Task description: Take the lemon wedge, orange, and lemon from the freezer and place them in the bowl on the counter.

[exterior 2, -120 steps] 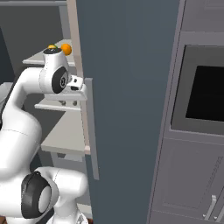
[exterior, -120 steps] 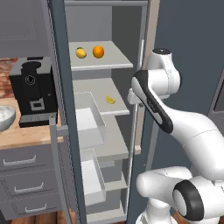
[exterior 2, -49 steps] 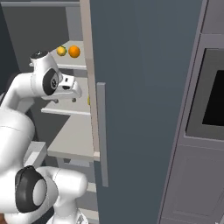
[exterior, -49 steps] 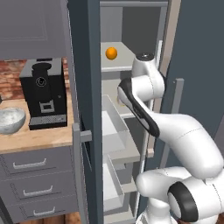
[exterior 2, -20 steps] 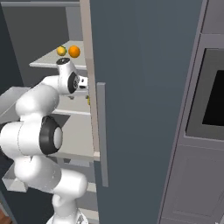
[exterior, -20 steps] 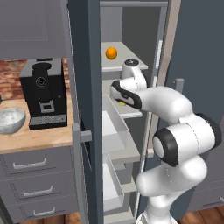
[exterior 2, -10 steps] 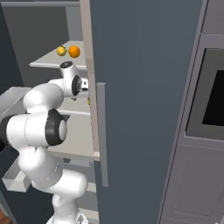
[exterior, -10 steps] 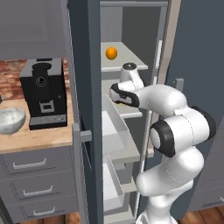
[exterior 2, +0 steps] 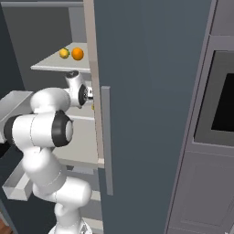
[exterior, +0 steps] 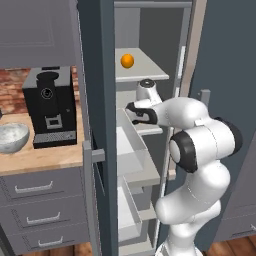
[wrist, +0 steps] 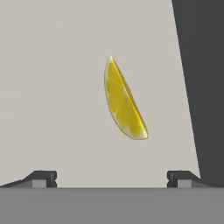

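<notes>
Since a second ago my arm has folded further into the freezer (exterior: pixel 97 75), and my hand (exterior: pixel 131 108) has come down over the middle shelf; further back, the base rolled closer and squared up to the open door. Over that last second the hand has stayed just as wide.

From the hand's own view, the lemon wedge (wrist: pixel 122 101) lies straight ahead on the pale shelf (wrist: pixel 52 87), centred between my two fingertips (wrist: pixel 43 177) and apart from both. Its long axis runs away from me, tipped slightly to one side, so it sits roughly across the line joining my fingers; closing on its narrow width looks right, I judge. My hand is spread fully, holding nothing.

Well above my hand, on the upper shelf, the orange (exterior: pixel 127 61) and the lemon (exterior 2: pixel 64 53) sit just beside each other. Far off to my left, the bowl (exterior: pixel 12 136) waits on the bench (exterior: pixel 40 155).
</notes>
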